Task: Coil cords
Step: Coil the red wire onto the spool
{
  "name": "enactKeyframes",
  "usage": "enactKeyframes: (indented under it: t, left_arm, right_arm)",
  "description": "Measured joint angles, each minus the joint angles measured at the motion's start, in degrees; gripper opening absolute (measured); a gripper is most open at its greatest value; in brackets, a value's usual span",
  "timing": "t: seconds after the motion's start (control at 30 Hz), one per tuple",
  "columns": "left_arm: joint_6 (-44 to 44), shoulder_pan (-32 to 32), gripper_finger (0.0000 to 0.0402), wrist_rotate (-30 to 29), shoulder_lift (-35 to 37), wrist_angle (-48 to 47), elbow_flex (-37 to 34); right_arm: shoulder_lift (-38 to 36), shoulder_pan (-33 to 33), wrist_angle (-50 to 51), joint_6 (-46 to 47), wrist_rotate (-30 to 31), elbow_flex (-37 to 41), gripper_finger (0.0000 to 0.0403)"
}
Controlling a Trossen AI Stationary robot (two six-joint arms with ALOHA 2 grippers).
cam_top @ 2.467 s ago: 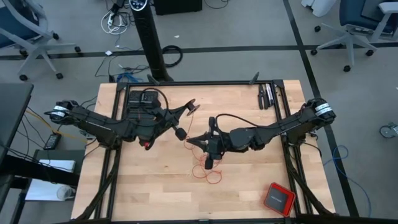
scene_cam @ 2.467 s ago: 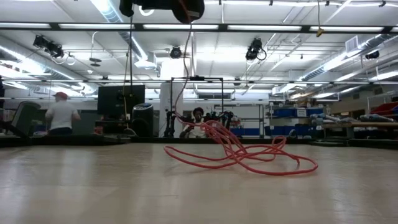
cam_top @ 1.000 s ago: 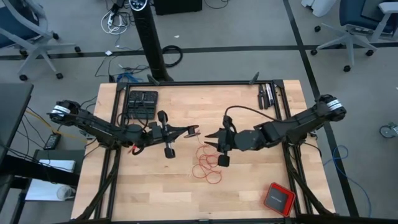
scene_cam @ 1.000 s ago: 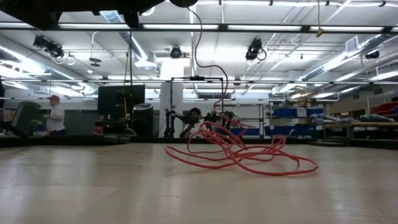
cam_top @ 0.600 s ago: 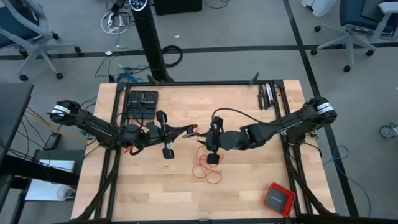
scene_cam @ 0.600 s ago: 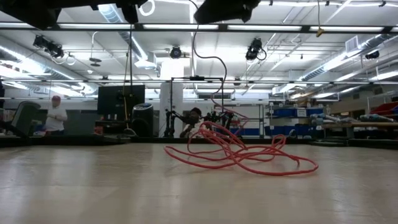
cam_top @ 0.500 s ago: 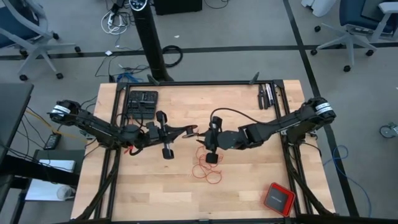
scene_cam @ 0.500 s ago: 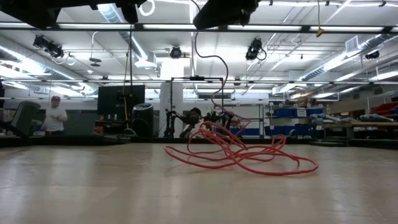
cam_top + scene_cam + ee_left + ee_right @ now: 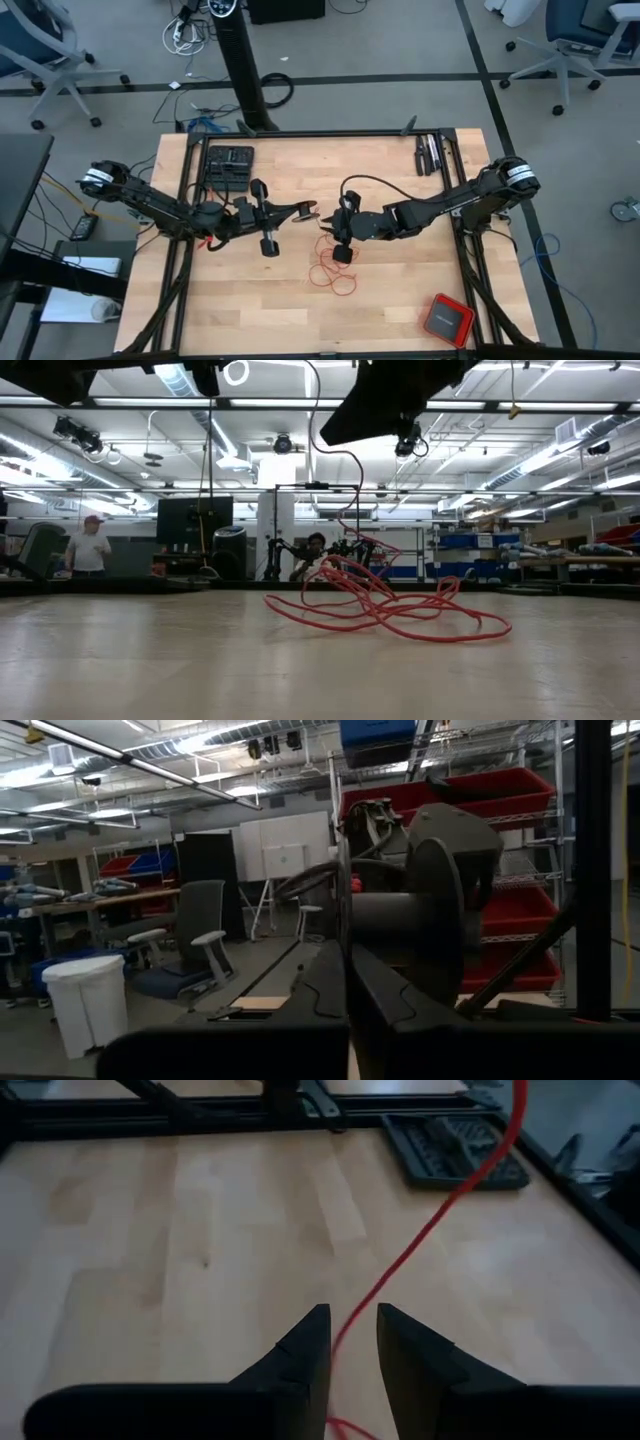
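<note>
The thin red cord (image 9: 335, 272) lies in loose loops on the wooden table near its middle. One strand (image 9: 312, 420) climbs from the pile out of the low view's top. My left gripper (image 9: 312, 210) hangs above the table's middle, shut, with that strand leading to it. My right gripper (image 9: 325, 226) faces it from the right, just above the loops. It is open, and the cord (image 9: 420, 1230) runs through the gap between its fingers (image 9: 352, 1342). My left gripper is shut on the rim of a spool that the cord leads to; its own fingers (image 9: 330, 990) hide the place of contact. The fingers lie about level and point toward the table's right. The strand (image 9: 355, 470) hangs slack below them in a curve down to the pile on the table.
A red square box (image 9: 447, 320) sits at the near right corner. A black tray (image 9: 228, 162) lies at the far left and dark pens (image 9: 430, 154) at the far right. Bare wood lies near and left of the loops.
My right gripper has moved down, still close to my left gripper, and its dark body now shows at the top of the low view. The cord's loops have stayed on the table; only the raised strand has shifted a little.
</note>
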State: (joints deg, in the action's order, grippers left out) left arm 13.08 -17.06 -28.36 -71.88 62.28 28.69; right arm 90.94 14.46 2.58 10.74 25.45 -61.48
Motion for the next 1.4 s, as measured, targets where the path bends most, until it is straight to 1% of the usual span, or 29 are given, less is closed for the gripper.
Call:
enactKeyframes:
  t: [0.17, 0.67, 0.73, 0.83, 0.87, 1.1, 1.23, 1.33, 1.4]
  left_arm:
    - [0.00, 0.02, 0.0000, -0.24, 0.00, 0.01, 0.00]
    - [-0.04, 0.00, 0.0000, -0.22, 0.00, 1.44, 0.00]
    - [0.00, 0.00, 0.0000, -0.22, 0.00, 1.66, 0.00]
    - [0.00, 0.00, 0.0000, -0.20, 0.00, 1.86, 0.00]
    - [0.01, 0.01, 0.0000, -0.20, 0.00, 1.81, 0.00]
    - [0.04, 0.00, 0.0000, -0.18, 0.00, 1.81, 0.00]
    - [0.07, 0.00, 0.0000, -0.16, 0.00, -0.28, 0.00]
    - [0.07, 0.00, 0.0000, -0.26, 0.00, -6.06, 0.00]
    - [-0.04, -0.03, 0.0000, -2.19, 0.00, -9.84, 0.00]
  right_arm:
    - [-0.04, -0.02, -1.85, 1.67, -1.62, 2.17, 0.0082]
    - [-0.07, -0.05, -1.42, 1.67, -2.57, 2.80, 0.0072]
    - [-0.07, -0.22, -0.74, 1.66, -2.57, 2.80, 0.0061]
    - [-0.07, -0.32, 0.68, 1.31, -2.48, 2.80, 0.0017]
    - [-0.07, -0.33, 0.92, 0.99, -2.25, 2.80, 0.0010]
    - [-0.28, -0.33, 5.97, 2.20, 1.80, 2.78, 0.0003]
    - [-1.31, -0.17, 8.08, 2.58, 8.82, 2.80, 0.0002]
    - [-3.96, 0.50, 9.95, 2.71, 13.95, 2.80, 0.0002]
    - [-6.35, 1.27, 10.83, 2.65, 16.78, 2.80, 0.0001]
